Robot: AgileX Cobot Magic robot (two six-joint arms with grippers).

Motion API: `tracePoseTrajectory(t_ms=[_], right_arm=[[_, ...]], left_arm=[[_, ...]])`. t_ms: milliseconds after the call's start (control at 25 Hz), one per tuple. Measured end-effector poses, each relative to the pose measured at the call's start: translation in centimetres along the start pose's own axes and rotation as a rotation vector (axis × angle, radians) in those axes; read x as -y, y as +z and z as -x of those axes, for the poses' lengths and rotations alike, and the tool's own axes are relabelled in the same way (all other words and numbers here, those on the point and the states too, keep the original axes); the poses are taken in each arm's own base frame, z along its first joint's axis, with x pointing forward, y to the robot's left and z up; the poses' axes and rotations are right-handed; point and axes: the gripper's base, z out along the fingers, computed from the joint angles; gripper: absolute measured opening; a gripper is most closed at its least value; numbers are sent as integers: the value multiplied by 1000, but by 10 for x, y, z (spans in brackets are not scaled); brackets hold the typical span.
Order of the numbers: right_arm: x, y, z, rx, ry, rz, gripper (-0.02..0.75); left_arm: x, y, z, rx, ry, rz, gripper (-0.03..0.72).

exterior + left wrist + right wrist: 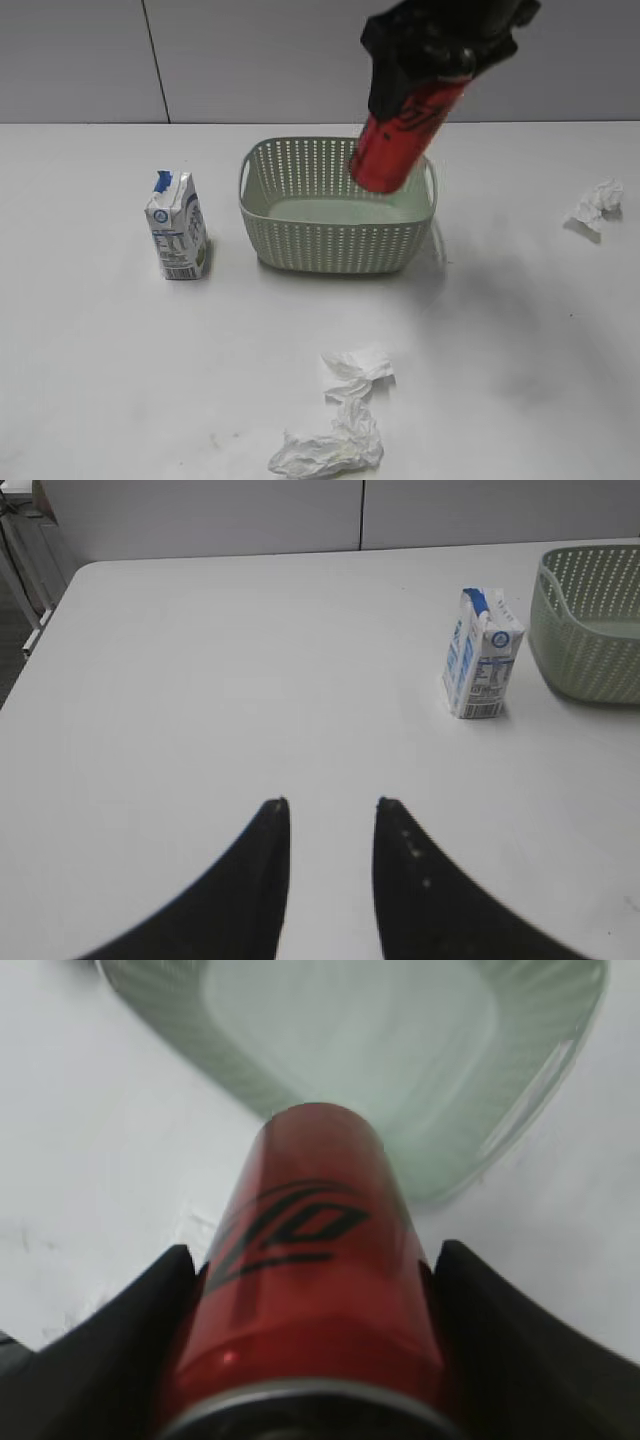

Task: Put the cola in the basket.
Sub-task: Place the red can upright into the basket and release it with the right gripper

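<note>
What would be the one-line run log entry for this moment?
right claw: shut on cola, tilted above basket | left claw: open, empty | cola: not yet released

Exterior looks down frontally; wrists look closer — all share the basket [338,232].

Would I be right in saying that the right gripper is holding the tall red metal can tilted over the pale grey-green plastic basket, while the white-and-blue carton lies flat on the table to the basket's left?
Nearly. The white-and-blue carton stands upright, not flat; the exterior view shows this, and so does the left wrist view. The rest holds: the right gripper holds the tall red metal can tilted over the pale grey-green plastic basket, with the carton to its left.
</note>
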Motion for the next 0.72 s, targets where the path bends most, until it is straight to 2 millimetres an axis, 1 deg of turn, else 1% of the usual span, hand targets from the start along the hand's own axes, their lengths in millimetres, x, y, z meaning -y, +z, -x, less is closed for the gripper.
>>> tracePoseTrajectory(t_ms=[120, 200, 240, 360, 440, 600, 720], right_arm=[[0, -19, 19, 86, -27, -34, 521], [2, -20, 32, 118, -49, -58, 521], [3, -16, 38, 127, -64, -65, 521], [6, 2, 54, 127, -96, -70, 521], [9, 22, 61, 104, -117, -70, 521], [16, 65, 63, 21, -129, -77, 521], [21, 88, 61, -29, -148, -94, 521]], left_arm=[[0, 0, 0, 0, 0, 0, 229], [0, 0, 0, 0, 0, 0, 229], [0, 0, 0, 0, 0, 0, 229], [0, 0, 0, 0, 0, 0, 229], [0, 0, 0, 0, 0, 0, 229], [0, 0, 0, 0, 0, 0, 229], [0, 0, 0, 0, 0, 0, 229]])
